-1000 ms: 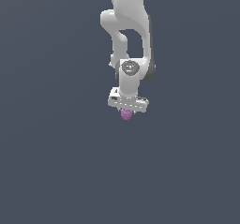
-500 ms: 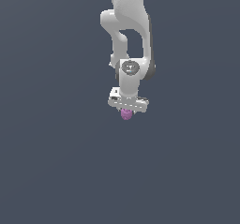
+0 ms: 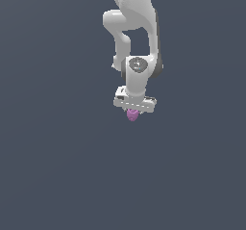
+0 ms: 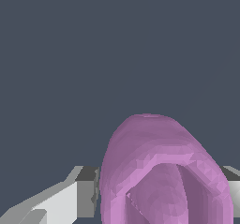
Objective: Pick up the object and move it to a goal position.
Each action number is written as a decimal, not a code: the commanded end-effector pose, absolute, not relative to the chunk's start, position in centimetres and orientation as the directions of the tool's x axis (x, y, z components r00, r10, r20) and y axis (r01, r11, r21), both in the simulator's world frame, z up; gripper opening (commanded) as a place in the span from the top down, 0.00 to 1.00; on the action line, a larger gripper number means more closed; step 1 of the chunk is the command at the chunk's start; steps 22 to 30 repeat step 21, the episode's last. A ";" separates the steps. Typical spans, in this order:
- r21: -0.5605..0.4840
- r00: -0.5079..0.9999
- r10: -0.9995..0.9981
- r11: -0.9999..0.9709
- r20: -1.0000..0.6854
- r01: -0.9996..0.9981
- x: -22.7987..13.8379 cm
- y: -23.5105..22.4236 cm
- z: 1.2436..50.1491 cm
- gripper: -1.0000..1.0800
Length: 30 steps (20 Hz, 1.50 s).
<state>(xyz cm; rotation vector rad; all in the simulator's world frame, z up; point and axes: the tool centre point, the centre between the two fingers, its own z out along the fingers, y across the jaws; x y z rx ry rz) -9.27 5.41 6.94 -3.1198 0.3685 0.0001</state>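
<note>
The lump (image 3: pixel 132 115) sits pinched in the gripper (image 3: pixel 133 112), hanging at its 6 o'clock, with a finger (image 4: pixel 56 203) closed in snug on either side. It looks light, hard and bumpy, so I'd guess squeezing the fat middle is safest.

Arm (image 3: pixel 132 12) cut off at exterior view's top edge. Object (image 3: pixel 132 115) partly hidden under hand (image 3: pixel 134 109); fingers too small to resolve. Wrist view crops object (image 4: pixel 164 176) and fingers (image 4: pixel 61 202) at frame edge.
</note>
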 end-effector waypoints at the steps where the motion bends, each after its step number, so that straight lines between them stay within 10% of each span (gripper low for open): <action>1: -0.001 0.973 -0.232 -0.973 0.001 -0.232 -9.5 6.5 8.1 1.00; 30: 0.001 0.973 -0.233 -0.973 0.000 -0.233 -11.2 14.6 17.2 1.00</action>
